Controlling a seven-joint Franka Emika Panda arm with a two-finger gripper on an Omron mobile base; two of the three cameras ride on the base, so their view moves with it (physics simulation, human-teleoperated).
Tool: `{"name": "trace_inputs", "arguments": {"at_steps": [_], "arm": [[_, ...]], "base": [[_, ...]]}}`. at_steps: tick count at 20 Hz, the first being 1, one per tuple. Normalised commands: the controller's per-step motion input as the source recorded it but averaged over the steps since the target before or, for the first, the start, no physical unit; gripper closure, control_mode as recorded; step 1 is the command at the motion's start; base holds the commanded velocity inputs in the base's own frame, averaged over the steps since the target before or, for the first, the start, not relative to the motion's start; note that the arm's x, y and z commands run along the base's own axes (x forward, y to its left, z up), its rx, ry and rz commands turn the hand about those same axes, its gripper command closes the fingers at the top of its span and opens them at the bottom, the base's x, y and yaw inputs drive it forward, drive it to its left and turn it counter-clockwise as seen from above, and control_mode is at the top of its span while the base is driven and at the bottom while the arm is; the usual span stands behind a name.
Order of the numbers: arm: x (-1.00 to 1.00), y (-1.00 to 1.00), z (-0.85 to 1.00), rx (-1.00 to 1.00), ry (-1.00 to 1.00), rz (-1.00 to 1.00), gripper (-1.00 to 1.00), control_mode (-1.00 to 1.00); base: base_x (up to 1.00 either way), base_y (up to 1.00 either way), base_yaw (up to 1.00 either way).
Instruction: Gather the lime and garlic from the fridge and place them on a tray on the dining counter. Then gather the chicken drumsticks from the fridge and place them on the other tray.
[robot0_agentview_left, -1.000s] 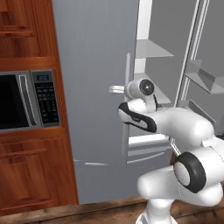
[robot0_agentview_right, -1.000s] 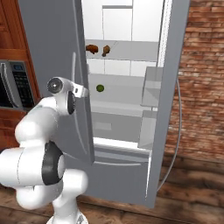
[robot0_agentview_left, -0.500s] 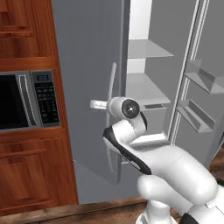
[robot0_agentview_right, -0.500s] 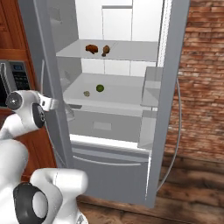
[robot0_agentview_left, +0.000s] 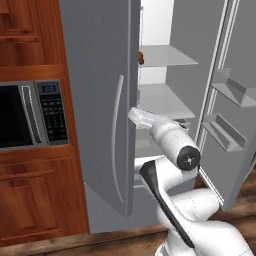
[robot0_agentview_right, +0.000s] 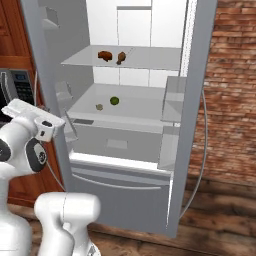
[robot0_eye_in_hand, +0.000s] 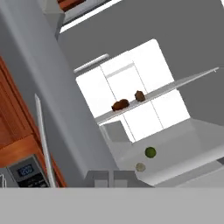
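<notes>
1. Fridge (robot0_agentview_right: 195, 100): both doors swung open, white interior.
2. Chicken drumsticks (robot0_agentview_right: 112, 56): two, side by side on the upper glass shelf.
3. Lime (robot0_agentview_right: 114, 100): lower shelf, just beside the garlic (robot0_agentview_right: 99, 106) (pale, small).
4. Gripper (robot0_agentview_right: 15, 107): jaws clenched, holding nothing, outside the left door.
5. Microwave (robot0_agentview_left: 30, 116): set in wooden cabinetry.

Two drumsticks (robot0_agentview_right: 105, 55), one lime (robot0_agentview_right: 114, 100), one garlic (robot0_agentview_right: 99, 106)

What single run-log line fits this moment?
fridge: doors open | lime: middle shelf, beside garlic | chicken drumsticks: upper shelf | pincer: shut, empty
</notes>
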Motion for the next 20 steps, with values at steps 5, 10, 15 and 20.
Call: {"name": "trace_inputs", "arguments": {"at_steps": [5,10,15,20], "arm": [[-0.86,-0.89,0.87,0.42,-0.04,0.01,1.00,-1.00],[-0.01,-0.04,0.00,0.54,0.35,0.16,1.00,-1.00],[0.07,0.00,-0.06,0.45,0.48,0.17,1.00,-1.00],[0.06,-0.17,-0.15,0.33,0.18,0.22,1.00,-1.00]], "base": [[0.00,0.00,0.00],[0.00,0.00,0.00],[0.00,0.00,0.00],[0.00,0.00,0.00]]}}
